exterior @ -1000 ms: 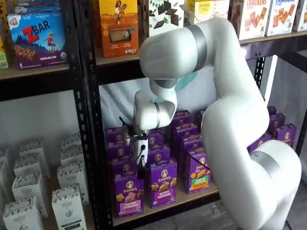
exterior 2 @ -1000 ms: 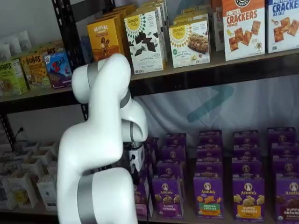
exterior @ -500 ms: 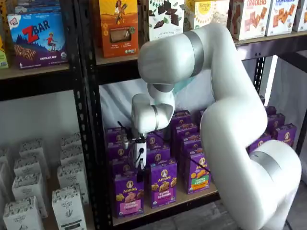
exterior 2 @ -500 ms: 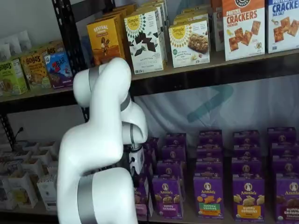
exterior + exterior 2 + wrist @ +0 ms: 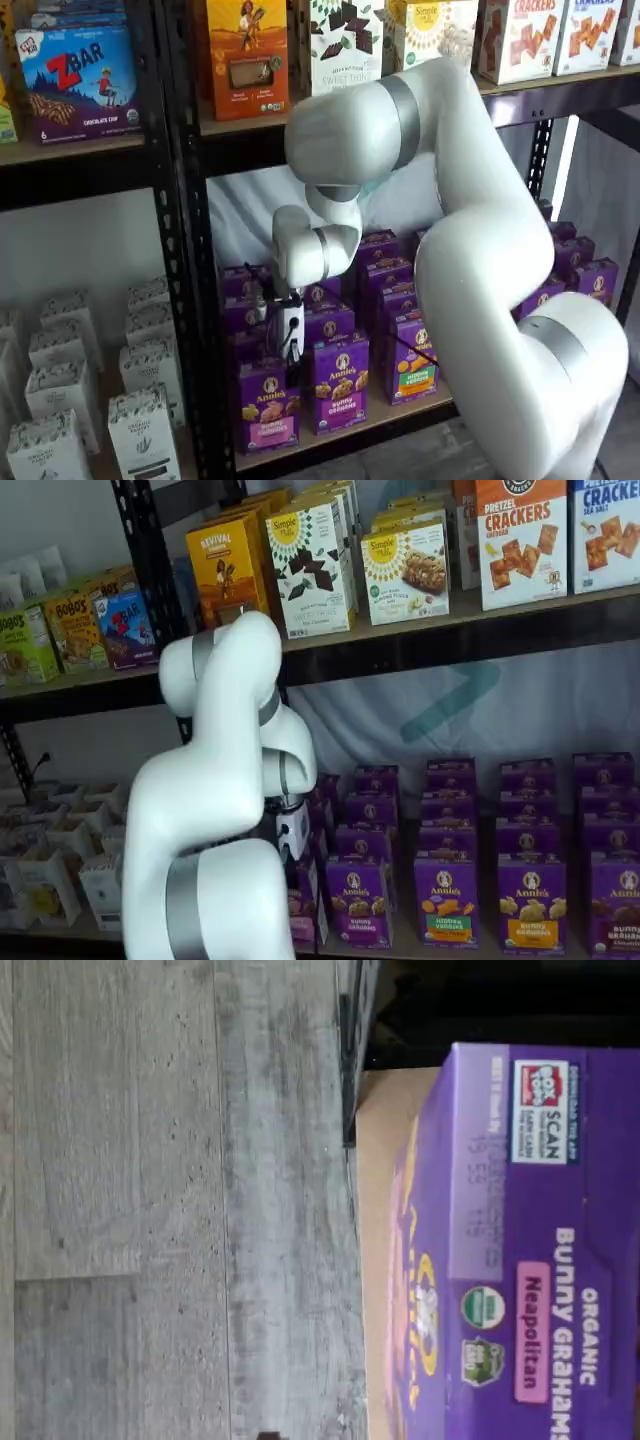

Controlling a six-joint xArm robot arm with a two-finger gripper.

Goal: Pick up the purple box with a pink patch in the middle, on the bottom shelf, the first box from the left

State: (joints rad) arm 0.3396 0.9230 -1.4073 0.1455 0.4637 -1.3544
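One gripper (image 5: 287,352) has sunk lower toward the purple box (image 5: 266,407) on the bottom shelf (image 5: 400,412); its fingers are hidden, jaws spread wide, holding nothing visible.

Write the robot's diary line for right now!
phase: reaching down | target: purple box, front of bottom shelf | claw: above box, nothing held

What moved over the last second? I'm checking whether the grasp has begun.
The white gripper has come down a little toward the purple carton with the pink label band on the tan wooden bottom shelf, and the arm shifted slightly. Nothing is gripped yet. All the cartons stayed put.
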